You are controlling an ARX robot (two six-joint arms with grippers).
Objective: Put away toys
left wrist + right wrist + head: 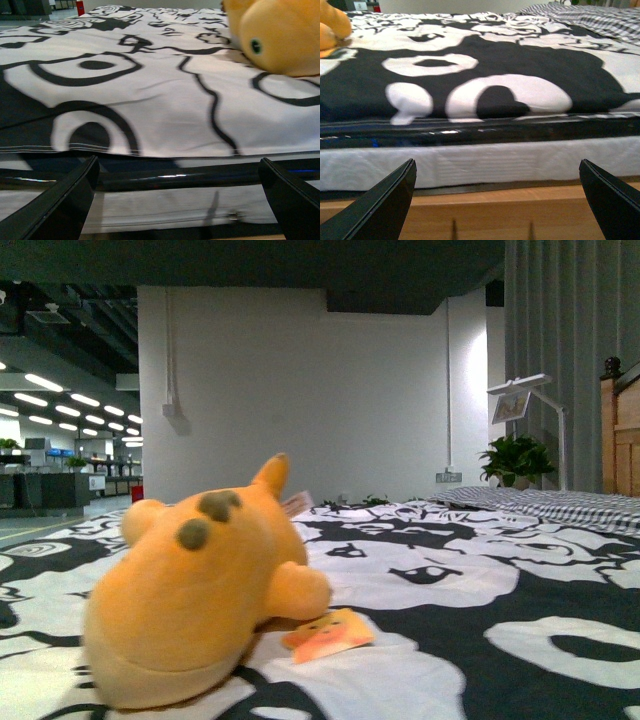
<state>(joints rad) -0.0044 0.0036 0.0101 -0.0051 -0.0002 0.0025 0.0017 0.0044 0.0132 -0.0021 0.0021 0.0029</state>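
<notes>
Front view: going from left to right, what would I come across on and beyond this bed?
yellow-orange plush toy → small orange tag → potted plant → wooden bed frame

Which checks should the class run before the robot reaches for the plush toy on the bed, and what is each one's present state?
1. Left gripper open: ok, fingers apart, nothing between them.
2. Right gripper open: ok, nothing held.
3. Plush toy free to lift: ok, lying on the bedcover, nothing on it.
4. Toy between either gripper's fingers: not ok, it lies farther ahead.
5. Orange tag attached to toy: cannot tell.
6. Storage container in view: not ok, none seen.
</notes>
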